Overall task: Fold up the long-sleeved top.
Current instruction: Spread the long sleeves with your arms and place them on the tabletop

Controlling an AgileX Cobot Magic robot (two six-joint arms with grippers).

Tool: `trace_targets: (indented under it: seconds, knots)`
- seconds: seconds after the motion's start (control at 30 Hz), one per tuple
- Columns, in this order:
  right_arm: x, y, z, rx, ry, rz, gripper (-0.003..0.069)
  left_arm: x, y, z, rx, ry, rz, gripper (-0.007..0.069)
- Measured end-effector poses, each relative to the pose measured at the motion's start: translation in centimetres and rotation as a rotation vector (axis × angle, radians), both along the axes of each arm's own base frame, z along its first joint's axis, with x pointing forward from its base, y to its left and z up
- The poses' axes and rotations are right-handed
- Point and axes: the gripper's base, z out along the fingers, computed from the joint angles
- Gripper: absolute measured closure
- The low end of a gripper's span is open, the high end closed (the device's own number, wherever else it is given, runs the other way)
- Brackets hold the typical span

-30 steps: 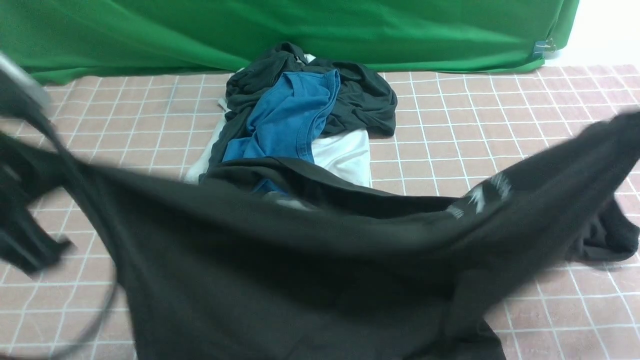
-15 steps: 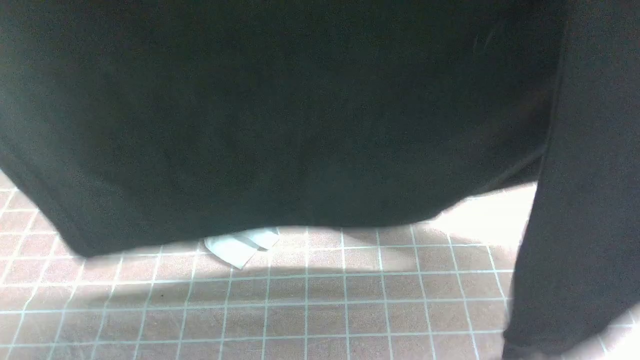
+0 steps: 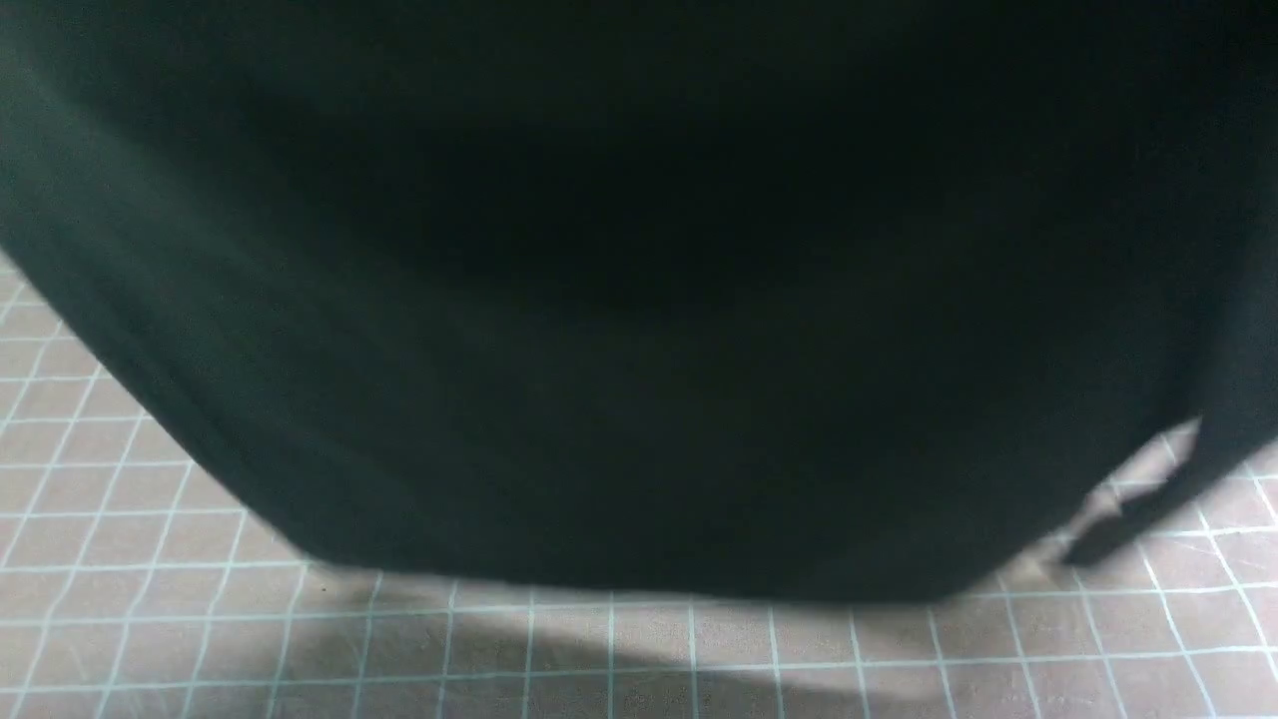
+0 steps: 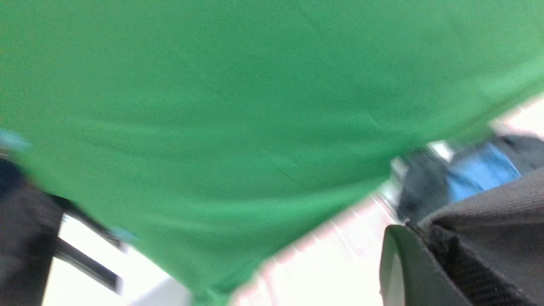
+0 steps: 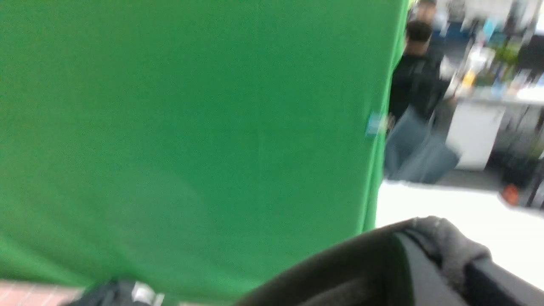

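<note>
The top (image 3: 639,300) is held aloft, hem hanging over the middle of the tabletop, clamped by the left end effector (image 4: 418,238) and right end effector (image 5: 408,255). A second earlier it sagged across the tabletop. It is judged ready to be spread flat.

backdrop: green cloth (image 5: 170,127) | counter (image 3: 699,659): pink checked cover, white grid lines (partly shadowed) | beyond: white cabinet (image 5: 474,131), blurred

front: close against black top (image 3: 639,300) | both wrists: face green backdrop (image 4: 212,106)
</note>
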Motion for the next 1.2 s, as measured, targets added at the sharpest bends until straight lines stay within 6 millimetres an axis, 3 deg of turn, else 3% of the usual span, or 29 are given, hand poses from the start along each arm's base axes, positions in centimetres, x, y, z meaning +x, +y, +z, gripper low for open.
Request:
trace_targets:
  seconds: [0.07,0.1,0.13,0.17,0.23,0.27,0.33,0.37,0.4,0.43,0.53,0.67,0.73,0.83,0.9,1.0,1.1,1.13,1.2]
  knots:
    - [2.8,-0.2,-2.6,0.037,0.128,0.026,0.0604,3.6,-1.6,-3.4,0.040,0.128,-0.012,0.0592]
    - [3.2,-0.2,-2.9,0.040,0.142,0.030,0.0604,4.0,-1.8,-3.9,0.045,0.137,-0.015,0.0592]
    - [5.7,-0.4,-4.9,0.066,0.225,0.053,0.0604,5.8,-2.5,-5.4,0.056,0.171,-0.012,0.0592]
    - [6.7,-0.5,-5.7,0.072,0.246,0.061,0.0604,7.5,-3.1,-6.6,0.070,0.191,-0.003,0.0592]
    - [11.4,-0.9,-8.4,0.099,0.290,0.092,0.0604,11.5,-3.9,-8.4,0.089,0.191,0.019,0.0592]
    - [12.2,-1.0,-8.8,0.096,0.297,0.095,0.0604,11.9,-3.8,-8.5,0.088,0.186,0.027,0.0592]
    - [16.1,-1.6,-9.7,0.109,0.236,0.091,0.0604,15.5,-3.4,-8.0,0.067,0.095,0.055,0.0592]
    - [17.8,-2.0,-9.4,0.107,0.168,0.075,0.0604,17.3,-2.6,-7.1,0.038,0.031,0.084,0.0592]
    - [18.0,-2.1,-9.2,0.106,0.155,0.072,0.0604,17.5,-2.4,-6.4,0.026,0.003,0.088,0.0592]
    - [19.2,-2.6,-7.4,0.106,0.023,0.040,0.0604,19.4,-1.1,-3.7,-0.021,-0.120,0.127,0.0592]
    - [18.3,-2.7,-2.3,0.090,-0.213,0.017,0.0604,18.9,0.3,2.5,-0.030,-0.347,0.146,0.0592]
    - [12.7,-2.0,5.5,0.045,-0.537,0.016,0.0604,13.7,-0.4,9.2,-0.007,-0.596,0.036,0.0592]
    - [9.4,-1.5,8.2,0.028,-0.659,0.024,0.0604,10.5,-1.0,11.1,-0.007,-0.674,-0.052,0.0592]
    - [6.7,-1.0,9.6,-0.013,-0.702,0.026,0.0604,7.7,-1.3,11.8,0.051,-0.700,-0.125,0.0592]
    - [6.0,-0.9,9.4,-0.036,-0.646,0.018,0.0604,6.6,-1.3,11.2,0.098,-0.652,-0.148,0.0592]
    - [8.7,-1.7,5.5,-0.055,-0.300,-0.035,0.0604,7.2,-1.5,7.1,0.145,-0.423,-0.182,0.0592]
    - [12.2,-2.8,-0.5,-0.046,0.054,-0.085,0.0604,8.9,-1.7,1.0,0.158,-0.180,-0.207,0.0592]
    - [13.3,-3.1,-3.7,-0.037,0.200,-0.096,0.0604,9.2,-1.8,-2.3,0.146,-0.063,-0.211,0.0592]
    - [13.2,-3.2,-8.8,0.005,0.414,-0.105,0.0604,8.7,-1.6,-7.8,0.116,0.115,-0.195,0.0592]
